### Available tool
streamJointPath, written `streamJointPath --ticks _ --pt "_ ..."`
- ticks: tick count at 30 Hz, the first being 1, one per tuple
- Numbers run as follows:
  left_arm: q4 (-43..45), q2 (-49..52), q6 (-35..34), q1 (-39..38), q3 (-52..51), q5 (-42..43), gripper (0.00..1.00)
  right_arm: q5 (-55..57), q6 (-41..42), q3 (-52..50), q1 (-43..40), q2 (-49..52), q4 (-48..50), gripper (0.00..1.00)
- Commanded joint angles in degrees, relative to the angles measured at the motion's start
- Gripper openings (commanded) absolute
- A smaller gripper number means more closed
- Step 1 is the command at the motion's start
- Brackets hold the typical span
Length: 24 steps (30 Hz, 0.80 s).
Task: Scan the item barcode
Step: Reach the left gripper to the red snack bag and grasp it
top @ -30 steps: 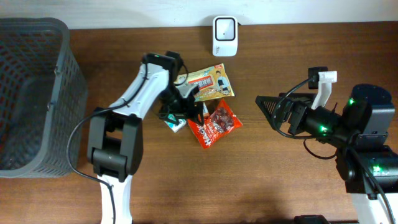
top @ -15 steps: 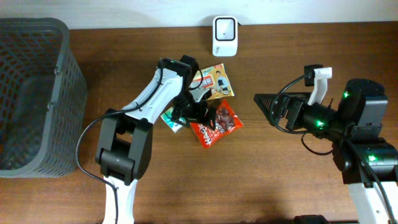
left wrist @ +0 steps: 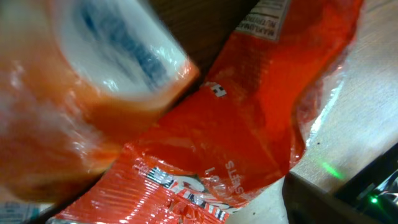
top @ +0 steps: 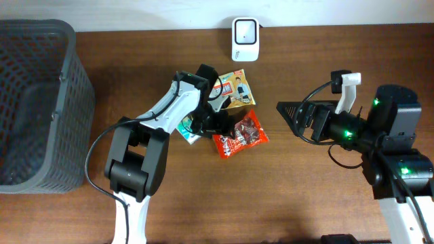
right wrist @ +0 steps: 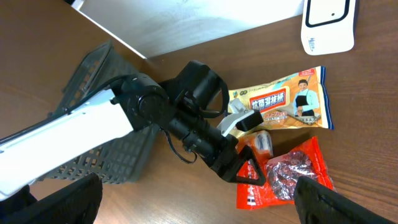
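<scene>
A red snack packet [top: 242, 135] lies flat on the wooden table and fills the left wrist view [left wrist: 249, 124]. My left gripper [top: 215, 124] is down at its left end, open, with one dark finger [left wrist: 336, 199] showing beside the packet's edge. From the right wrist view the left gripper [right wrist: 245, 169] rests over the red packet [right wrist: 289, 174]. A white barcode scanner [top: 244, 38] stands at the table's back edge. My right gripper [top: 296, 116] hovers open to the right, holding nothing.
A yellow snack packet [top: 234, 90] lies just behind the red one. A green-and-white packet [top: 189, 133] peeks out under the left arm. A small orange item with a white label [left wrist: 93, 81] sits close to the left wrist camera. A dark mesh basket [top: 34, 102] stands at the far left.
My left gripper has slid right onto the red packet's left end and its jaws have narrowed. The red packet has shifted slightly right. The right arm moved a little left, then held.
</scene>
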Motion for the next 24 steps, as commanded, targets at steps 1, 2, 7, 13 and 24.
streamJointPath --ticks 1,2,7,13,24 --pt "0.8 -0.5 -0.4 -0.2 -0.5 0.2 0.57 0.4 0.5 0.2 -0.2 0.0 0.1 0.98" --pt "1.3 -0.5 -0.4 -0.2 -0.5 0.2 0.57 0.4 0.5 0.2 -0.2 -0.1 0.1 0.98" --pt "5.0 -0.5 -0.4 -1.2 -0.5 0.2 0.37 0.4 0.5 0.2 -0.2 -0.1 0.1 0.99" --pt "5.2 -0.5 -0.4 -1.2 -0.5 -1.0 0.06 0.5 0.4 0.2 -0.2 0.0 0.1 0.98" --pt "-1.3 -1.0 1.8 -1.2 4.4 -1.8 0.00 0.5 0.2 0.2 -0.2 2.1 0.2 0.98"
